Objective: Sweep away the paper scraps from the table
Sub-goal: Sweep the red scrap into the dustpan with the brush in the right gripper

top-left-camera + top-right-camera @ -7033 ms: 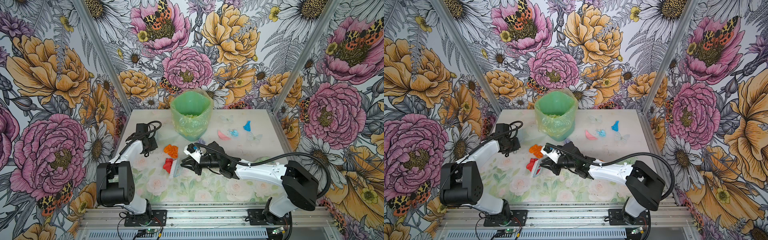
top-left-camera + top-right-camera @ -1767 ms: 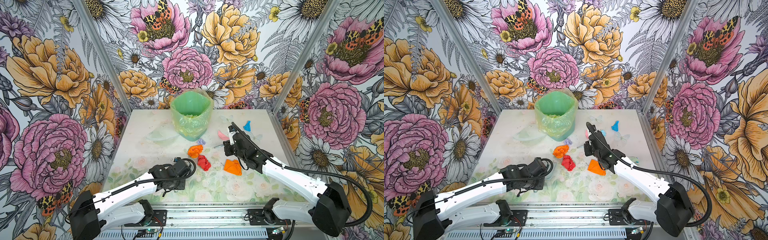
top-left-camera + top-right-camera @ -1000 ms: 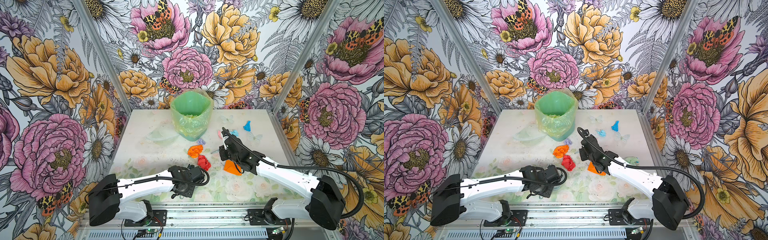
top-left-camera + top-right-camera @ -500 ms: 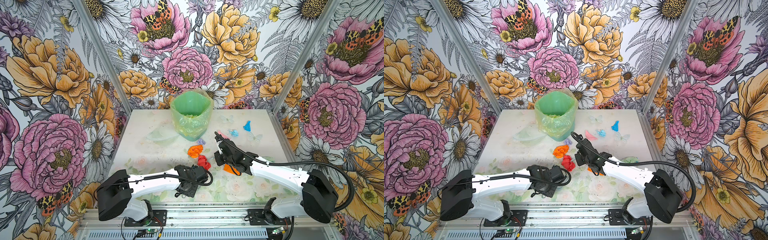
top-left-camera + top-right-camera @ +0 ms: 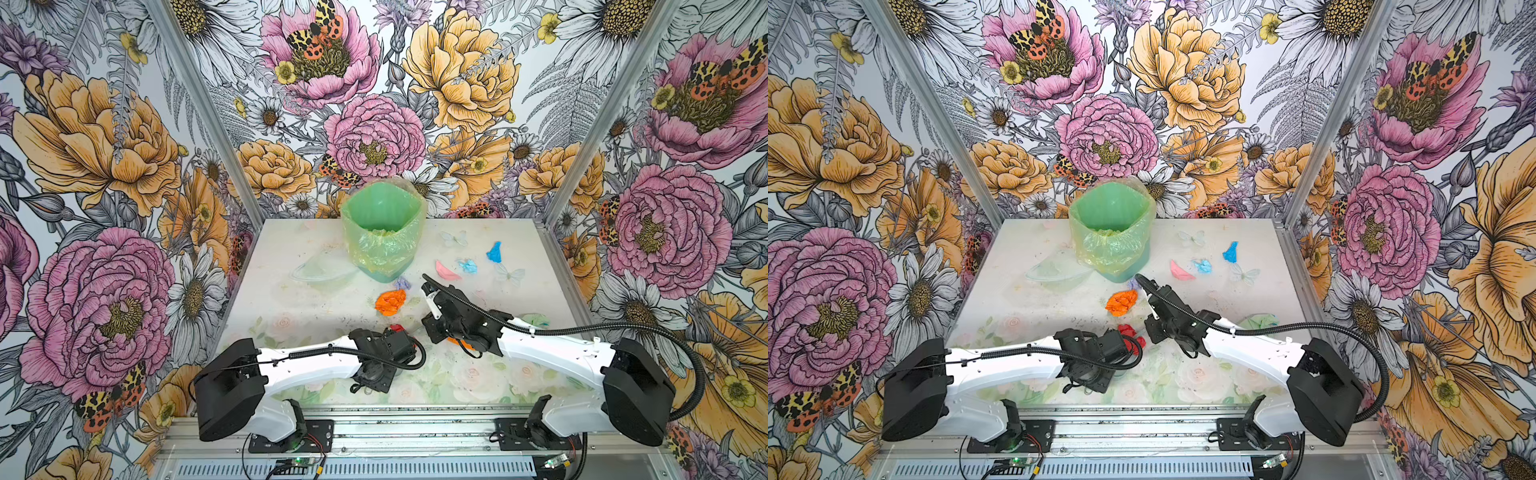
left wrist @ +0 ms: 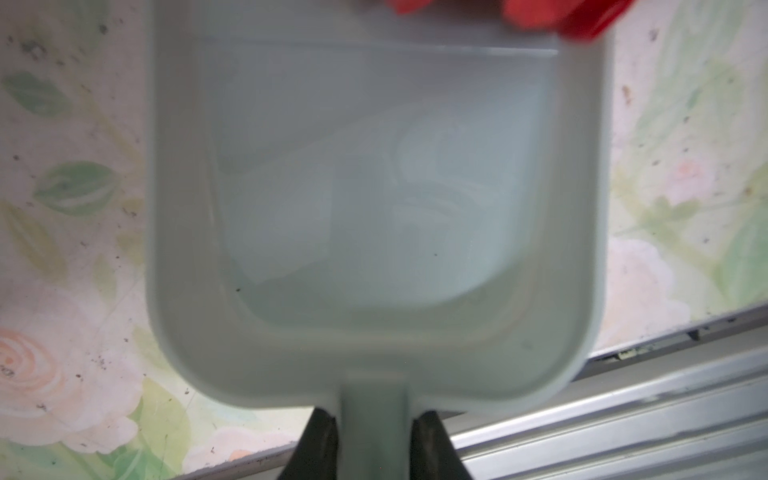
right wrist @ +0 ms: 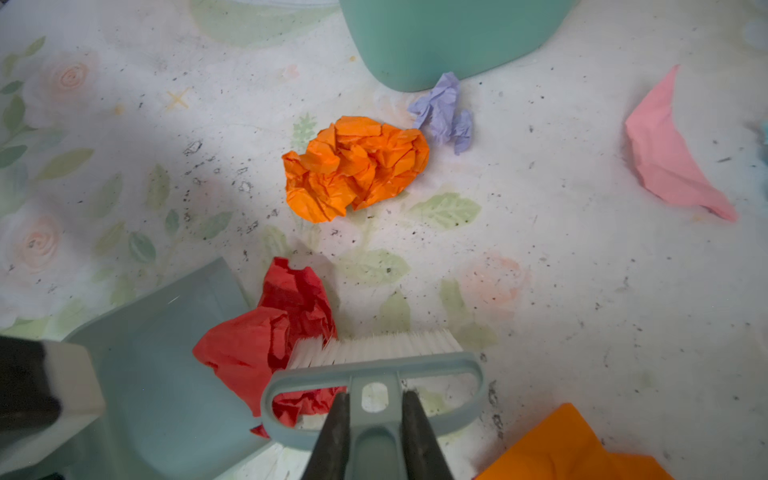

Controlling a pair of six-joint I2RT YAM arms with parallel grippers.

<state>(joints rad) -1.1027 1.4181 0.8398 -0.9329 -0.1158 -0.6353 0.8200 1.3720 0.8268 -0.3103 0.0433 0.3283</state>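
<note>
The left hand (image 6: 372, 432) clamps the dustpan (image 6: 374, 187) handle; the right hand (image 7: 374, 415) clamps the brush (image 7: 374, 368), bristles touching the red scrap (image 7: 282, 324).

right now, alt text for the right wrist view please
The right pincer grips a grey-blue brush, its white bristles against a red scrap at the lip of a dustpan. Beyond on the rose-printed table lie an orange scrap, a pink scrap and, by a green bin, a lilac scrap.
</note>
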